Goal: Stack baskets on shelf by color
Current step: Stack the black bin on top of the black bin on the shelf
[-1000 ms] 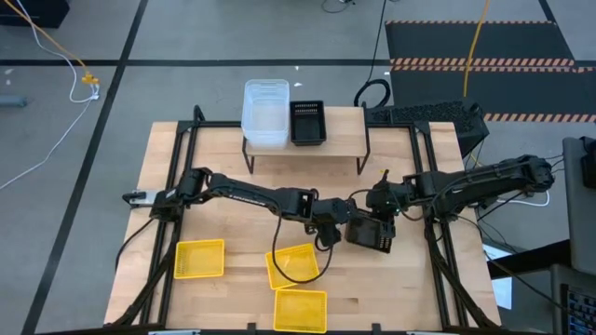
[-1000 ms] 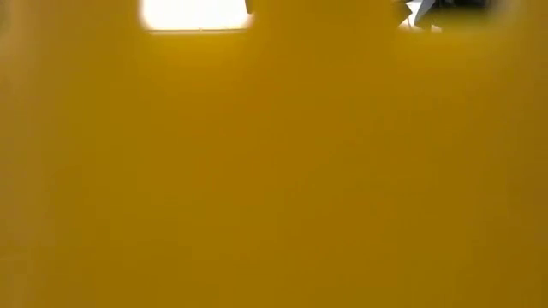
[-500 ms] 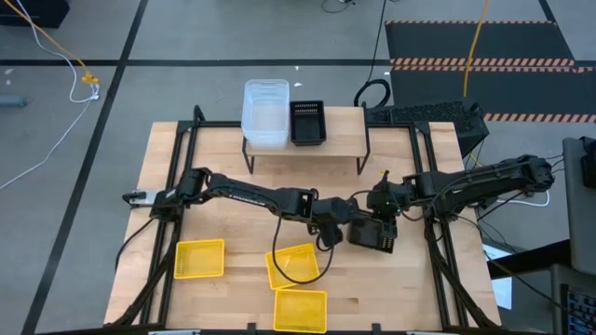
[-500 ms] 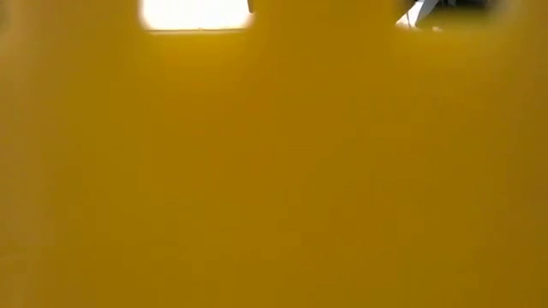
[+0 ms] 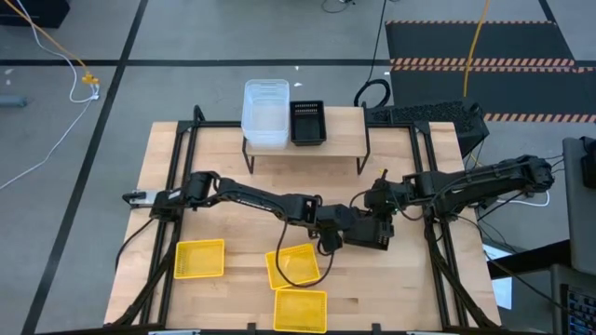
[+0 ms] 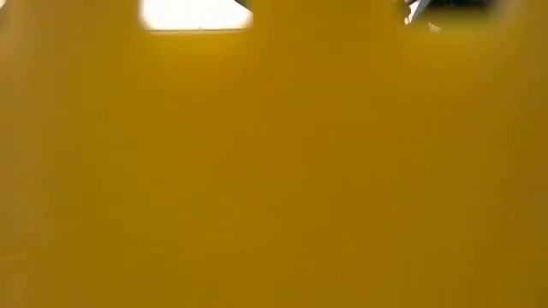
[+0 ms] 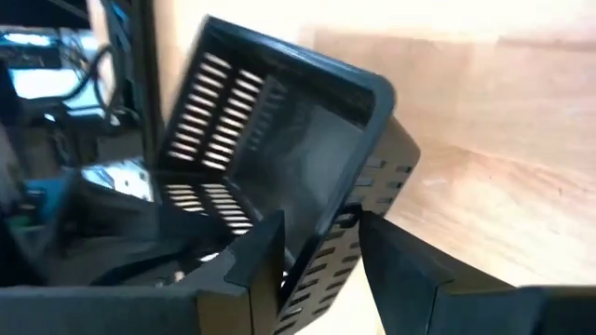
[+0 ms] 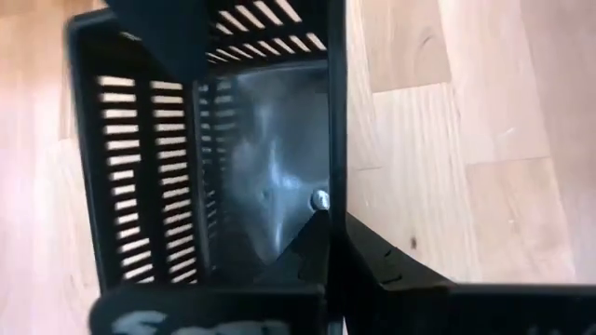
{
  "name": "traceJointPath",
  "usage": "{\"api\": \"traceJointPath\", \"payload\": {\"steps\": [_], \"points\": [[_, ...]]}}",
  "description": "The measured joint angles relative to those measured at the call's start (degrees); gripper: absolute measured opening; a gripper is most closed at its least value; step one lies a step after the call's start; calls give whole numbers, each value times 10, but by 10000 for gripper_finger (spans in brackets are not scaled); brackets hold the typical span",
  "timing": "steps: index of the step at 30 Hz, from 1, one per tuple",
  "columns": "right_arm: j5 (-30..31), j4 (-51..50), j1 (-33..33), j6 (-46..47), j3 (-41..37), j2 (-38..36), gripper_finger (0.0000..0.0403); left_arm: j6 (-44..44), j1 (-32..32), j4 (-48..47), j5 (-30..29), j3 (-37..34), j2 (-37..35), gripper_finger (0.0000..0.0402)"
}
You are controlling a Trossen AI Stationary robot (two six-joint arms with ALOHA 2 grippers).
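Both grippers meet mid-table on a black perforated basket (image 5: 371, 233): right gripper (image 8: 328, 233) clamped on its rim, left gripper (image 7: 321, 251) straddling a wall. Light, stiff plastic, likely best taken by the rim.

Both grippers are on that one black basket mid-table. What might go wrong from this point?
1. The right gripper is shut on one wall of the black basket while the left gripper straddles another wall. If they pull apart, the basket may twist or slip.
2. The basket hangs tilted above the table, so a loose release would probably drop it.
3. A yellow basket lies just beside the left arm and could get nudged.
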Motion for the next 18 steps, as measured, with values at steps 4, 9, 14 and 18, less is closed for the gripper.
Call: {"api": "traceJointPath", "payload": {"steps": [4, 9, 14, 18], "points": [[-2, 15, 0, -6, 1, -1, 8, -9, 2, -7, -16, -1, 2, 125], [26, 23, 0, -7, 3, -3, 23, -23, 2, -11, -61, -2, 2, 26], [132, 15, 1, -18, 9, -43, 48, -107, 2, -26, -120, -2, 2, 9], [265, 21, 2, -28, 32, -113, 68, -167, 0, -41, -204, 0, -12, 6]]}}
